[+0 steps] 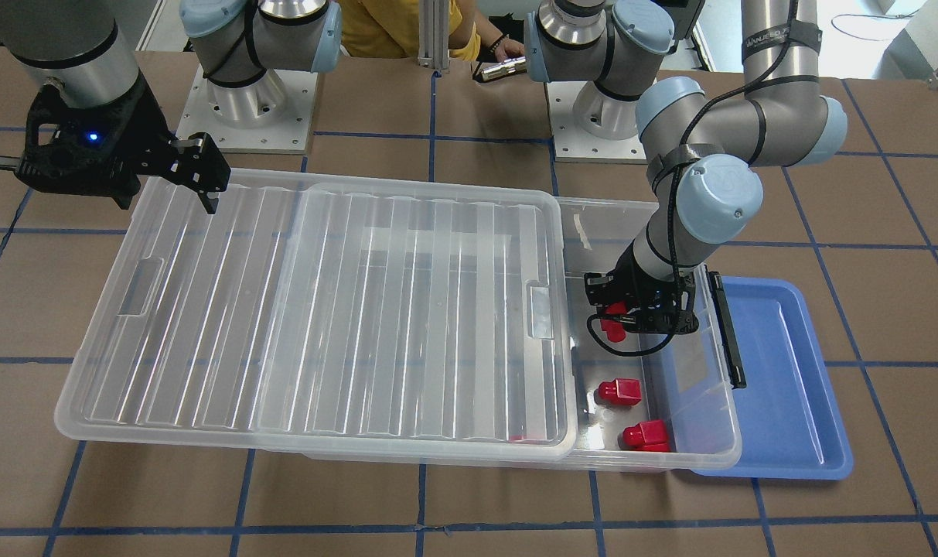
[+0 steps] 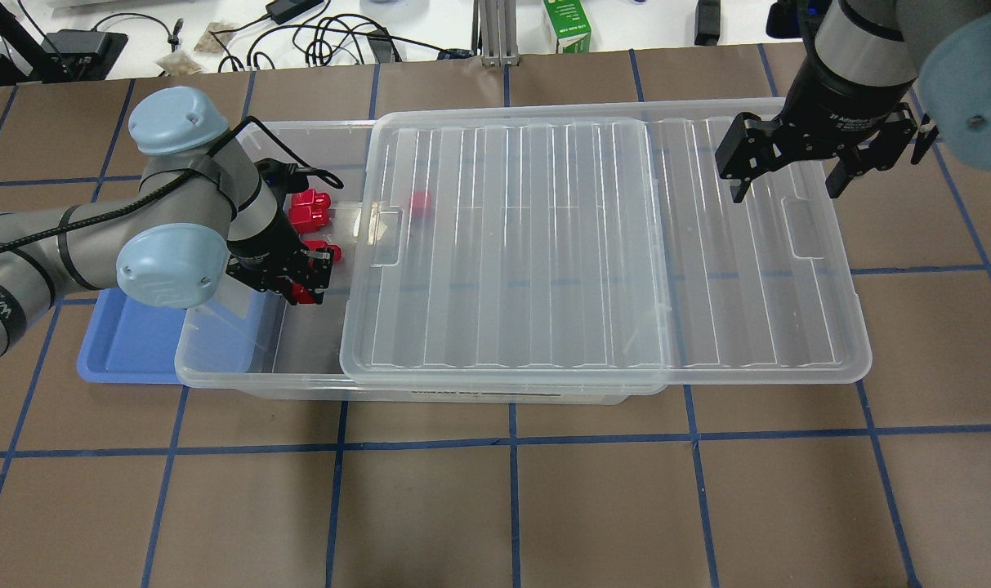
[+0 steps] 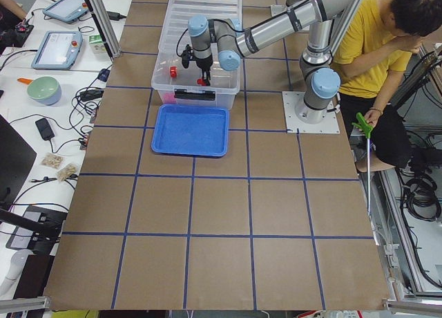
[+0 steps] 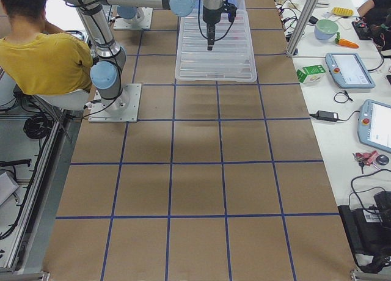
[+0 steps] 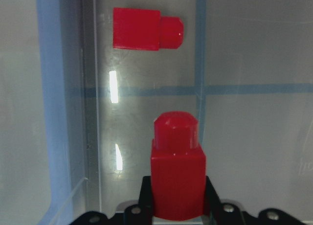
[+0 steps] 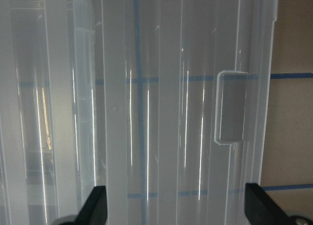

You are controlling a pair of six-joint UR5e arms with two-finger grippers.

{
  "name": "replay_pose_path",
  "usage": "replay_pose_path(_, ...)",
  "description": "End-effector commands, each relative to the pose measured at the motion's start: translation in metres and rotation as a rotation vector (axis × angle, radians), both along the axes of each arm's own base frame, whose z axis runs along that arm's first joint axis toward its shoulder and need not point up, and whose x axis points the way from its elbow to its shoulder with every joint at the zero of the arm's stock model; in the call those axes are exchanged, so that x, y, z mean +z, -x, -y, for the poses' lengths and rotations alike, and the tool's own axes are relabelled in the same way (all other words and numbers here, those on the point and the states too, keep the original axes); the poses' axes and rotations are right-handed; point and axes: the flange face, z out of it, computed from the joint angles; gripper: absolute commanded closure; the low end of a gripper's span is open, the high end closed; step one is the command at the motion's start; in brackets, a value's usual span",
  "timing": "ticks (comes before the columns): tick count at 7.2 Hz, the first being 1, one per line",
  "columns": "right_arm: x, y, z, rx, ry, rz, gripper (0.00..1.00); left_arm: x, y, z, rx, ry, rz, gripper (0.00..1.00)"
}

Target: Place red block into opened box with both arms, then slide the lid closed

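Red plastic is showing between the left fingers point(image 5: 146, 194), which are pinching the red block point(image 5: 177, 176) by its wide end, stub pointing away from them, low inside the uncovered end of the box point(image 2: 242, 377). A second block point(image 5: 146, 28) is lying on its side straight ahead of those fingertips. The right fingers point(image 6: 96, 205) are hanging spread wide high above the lid point(image 2: 544, 245), whose notch point(image 6: 231, 107) is sitting ahead of them.

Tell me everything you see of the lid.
The lid is a clear, ribbed plastic sheet with a rectangular notch at each short end. It lies flat on the box, slid toward the robot's right, overhanging there and leaving the box's left end open. The right gripper hangs open above the overhang.
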Motion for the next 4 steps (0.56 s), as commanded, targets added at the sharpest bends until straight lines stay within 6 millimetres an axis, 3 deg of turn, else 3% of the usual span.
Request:
replay_pose_path(1,0.000,0.000,0.000,0.002,-0.002,-0.002,0.00,-0.018,0.000,0.001,-0.003,-0.019,-0.002,1.00)
replay_pose_path(4,-0.001,0.000,0.000,0.002,-0.002,0.000,0.00,-0.033,-0.002,0.006,-0.001,-0.031,-0.003,1.00)
